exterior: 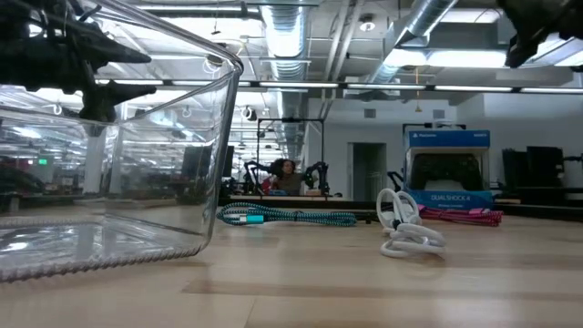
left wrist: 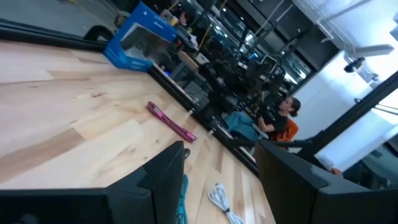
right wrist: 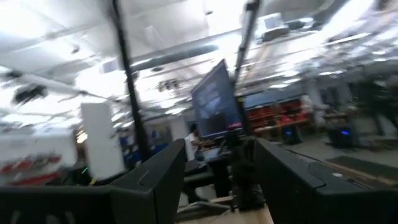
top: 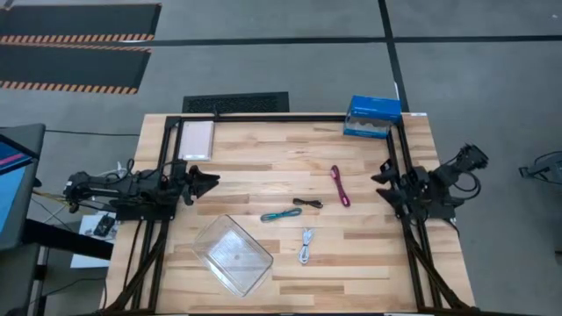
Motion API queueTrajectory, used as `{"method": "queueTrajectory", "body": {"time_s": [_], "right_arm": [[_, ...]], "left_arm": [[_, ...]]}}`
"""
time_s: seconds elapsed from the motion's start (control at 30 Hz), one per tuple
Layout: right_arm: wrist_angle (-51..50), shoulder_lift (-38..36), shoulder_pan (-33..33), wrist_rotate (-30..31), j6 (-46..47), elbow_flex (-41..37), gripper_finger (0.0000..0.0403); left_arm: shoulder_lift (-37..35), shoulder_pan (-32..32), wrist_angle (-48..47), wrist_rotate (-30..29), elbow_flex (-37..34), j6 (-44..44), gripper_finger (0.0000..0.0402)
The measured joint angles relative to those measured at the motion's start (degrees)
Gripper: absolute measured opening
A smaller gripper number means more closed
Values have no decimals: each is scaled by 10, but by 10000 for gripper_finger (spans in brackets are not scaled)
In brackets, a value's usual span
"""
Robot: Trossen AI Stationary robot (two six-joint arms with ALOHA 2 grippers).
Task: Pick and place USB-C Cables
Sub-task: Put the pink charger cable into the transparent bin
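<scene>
Nothing picked yet: four USB-C Cables (top: 306, 219) loose on tabletop (top: 263, 149) beside clear tray (top: 233, 254), both grippers' fingers wide, empty; next, reach for one.

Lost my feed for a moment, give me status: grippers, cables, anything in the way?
Left gripper and right gripper open, empty, at table sides. Four cables loose mid-table, none in clear tray. Nothing blocking.

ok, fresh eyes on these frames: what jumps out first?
Four small coiled cables scattered mid-table: magenta cable, dark cable, teal cable, white cable. Left of the white one, near the table's front edge, sits the clear tray, with no cable in it. The left gripper and right gripper, both open, hang at opposite table edges, away from every cable.
</scene>
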Motion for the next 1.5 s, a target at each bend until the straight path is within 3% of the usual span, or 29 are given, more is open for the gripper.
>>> {"method": "queueTrajectory", "body": {"time_s": [0.17, 0.3, 0.6, 0.77, 0.93, 1.07, 1.2, 1.33, 1.5], "right_arm": [[0, 0, -28, 71, 93, 9, 217], [-55, 18, -47, 72, 114, 47, 217], [-202, 198, -79, 77, 141, 220, 217], [-407, 324, -105, 135, 214, 363, 217], [-678, 439, -152, 149, 395, 486, 217], [-845, 517, -199, 106, 539, 543, 217], [-914, 578, -247, 3, 631, 551, 217], [-927, 632, -287, -95, 639, 551, 217], [-933, 700, -304, -119, 620, 551, 224]], "left_arm": [[0, 0, 2, -24, 0, -2, 185], [0, 0, 5, -63, 0, -2, 185], [0, 0, 6, -83, 0, 9, 185], [0, 0, 6, -84, 0, 9, 185], [0, 0, 6, -85, 0, 12, 185], [0, 0, 6, -85, 0, 14, 185], [0, 0, 6, -85, 0, 22, 185], [0, 0, 6, -85, 0, 26, 185], [0, 0, 6, -81, 0, 26, 185]]}}
